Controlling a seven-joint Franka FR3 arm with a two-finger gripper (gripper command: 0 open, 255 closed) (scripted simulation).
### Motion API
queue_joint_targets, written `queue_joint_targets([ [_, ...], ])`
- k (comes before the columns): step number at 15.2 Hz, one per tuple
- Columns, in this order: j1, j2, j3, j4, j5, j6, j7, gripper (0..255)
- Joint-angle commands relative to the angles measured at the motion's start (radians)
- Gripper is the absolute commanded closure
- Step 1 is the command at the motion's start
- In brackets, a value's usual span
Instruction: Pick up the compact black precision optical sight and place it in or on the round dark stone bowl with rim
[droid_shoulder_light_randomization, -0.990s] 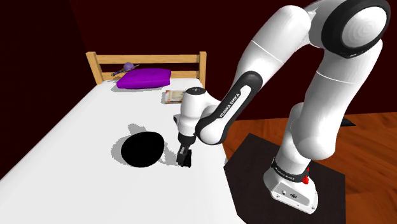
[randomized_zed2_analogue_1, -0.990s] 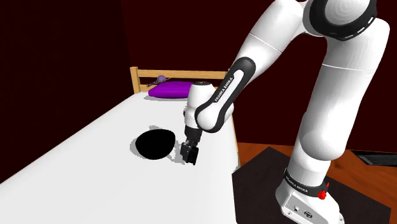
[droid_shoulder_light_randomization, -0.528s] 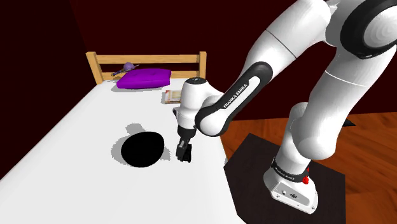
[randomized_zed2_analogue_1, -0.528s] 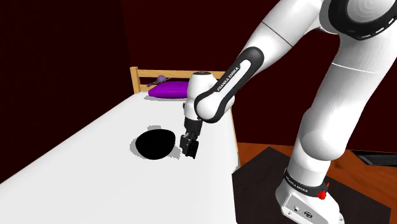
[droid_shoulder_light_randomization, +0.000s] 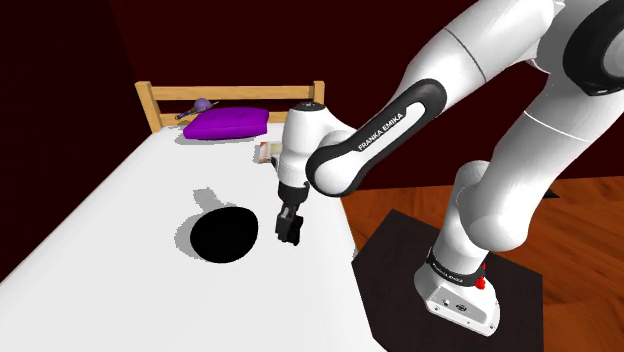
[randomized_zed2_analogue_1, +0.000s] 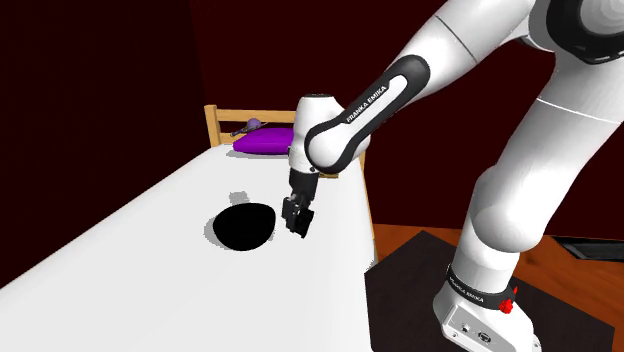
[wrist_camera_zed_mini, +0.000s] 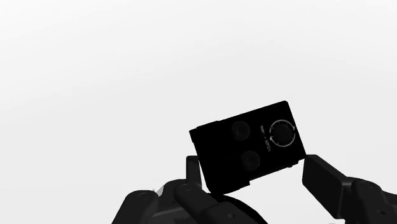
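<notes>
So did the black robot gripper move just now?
Yes. The black two-finger gripper, clasping the small black boxy sight, has risen above the white bed, judged against the round black bowl beside it.

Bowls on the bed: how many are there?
1: the black bowl on the white bed, to the shoulder view's left of the gripper holding the black sight. The arm may hide others.

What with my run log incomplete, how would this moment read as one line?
end effector: shut on sight | sight: above bed, beside bowl | placed: no
</notes>
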Motion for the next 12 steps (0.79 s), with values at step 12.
queue_joint_targets([
  [12, -0.037, 0.217, 0.0, 0.317, -0.093, -0.103, 0.045, 255],
])
